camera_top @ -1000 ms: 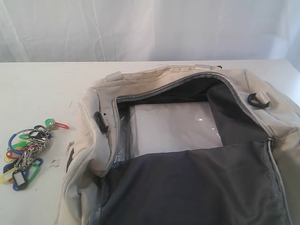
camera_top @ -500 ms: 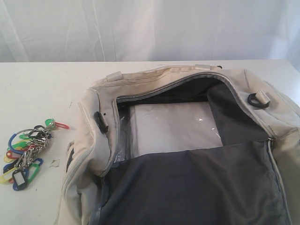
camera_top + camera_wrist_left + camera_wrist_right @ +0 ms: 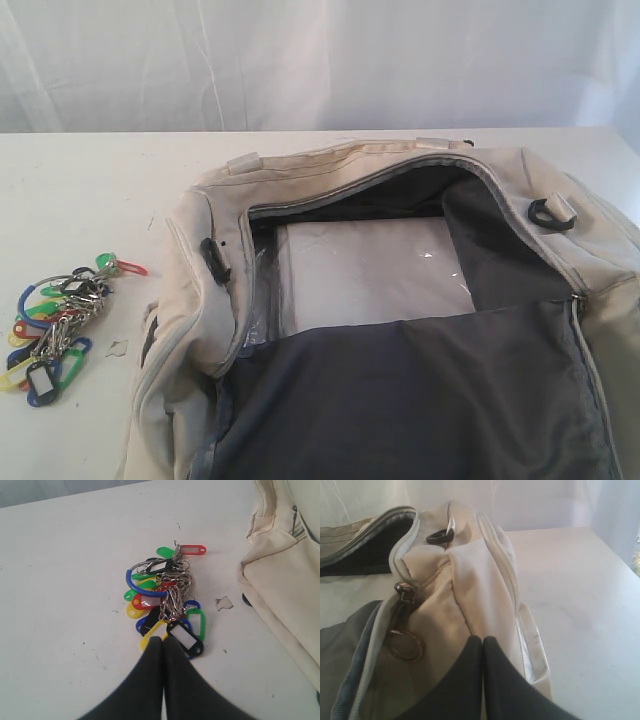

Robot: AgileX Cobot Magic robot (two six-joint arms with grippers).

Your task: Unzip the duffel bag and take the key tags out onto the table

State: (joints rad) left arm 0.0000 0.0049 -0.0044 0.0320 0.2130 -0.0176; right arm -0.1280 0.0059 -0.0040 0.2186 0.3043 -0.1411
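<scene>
My left pincer [image 3: 163,642] was shut, its two black fingers pressed flat together with nothing between them. It hung over the table [image 3: 80,190], tips short of the tags [image 3: 60,325], closest to a black one and a yellow one.

The tags lay in a loose bunch on the bare white top, blue, yellow, red and green, tangled with their rings and chain. They were outside the bag [image 3: 190,290], off its left end, near it but apart, and well back from the table's far edge. A small scuff [image 3: 117,348] marked the top between the tags and the bag.

The bag sat to the right, its back close to the table's far edge. It stood open: the flap [image 3: 400,390] was folded toward the near edge with its dark grey lining up. Through the opening a clear sheet [image 3: 365,270] showed over a pale base. A black D-ring [image 3: 552,213] sat on the right end.

My right pincer [image 3: 482,640] was shut too, holding nothing. It showed against the bag's cream right end, which had a zip pull [image 3: 402,592] with a metal ring [image 3: 406,645] hanging from it. I could not tell whether my tips met the cloth.
</scene>
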